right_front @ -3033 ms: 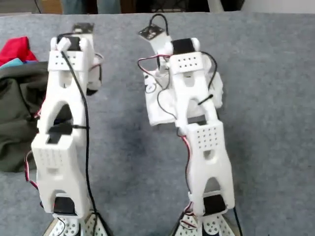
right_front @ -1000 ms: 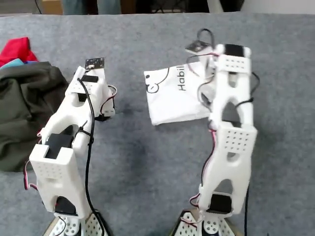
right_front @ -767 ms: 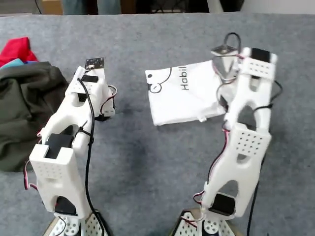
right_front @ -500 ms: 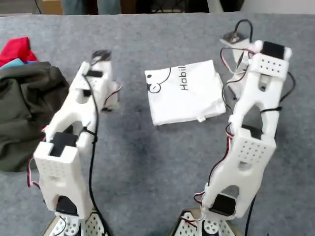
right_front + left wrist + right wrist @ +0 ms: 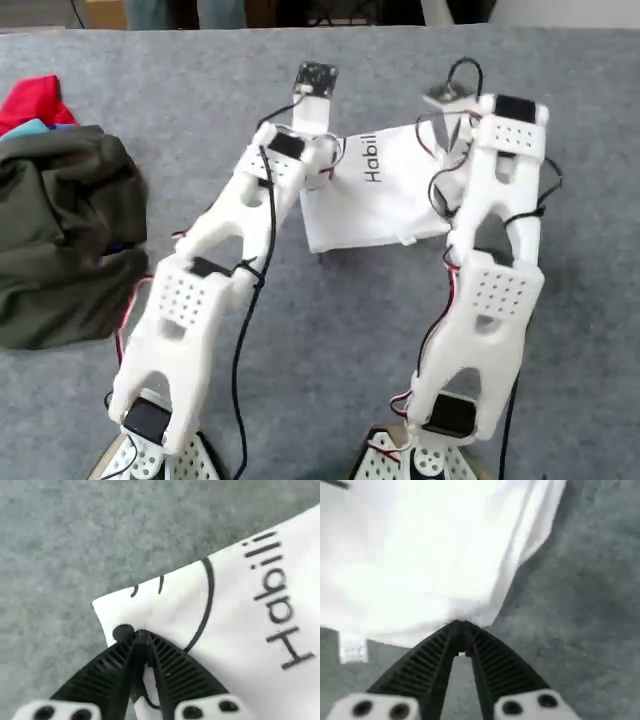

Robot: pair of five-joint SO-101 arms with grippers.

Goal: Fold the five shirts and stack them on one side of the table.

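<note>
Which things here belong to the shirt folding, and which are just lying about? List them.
Job in hand:
white shirt
left gripper and right gripper, jaws closed at its edges
olive garment heap and red cloth, probably more shirts

Lying about:
grey table cover, background

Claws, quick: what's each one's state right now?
Left claw: shut, tips on the white shirt.
Right claw: shut, tips at the shirt's edge.
</note>
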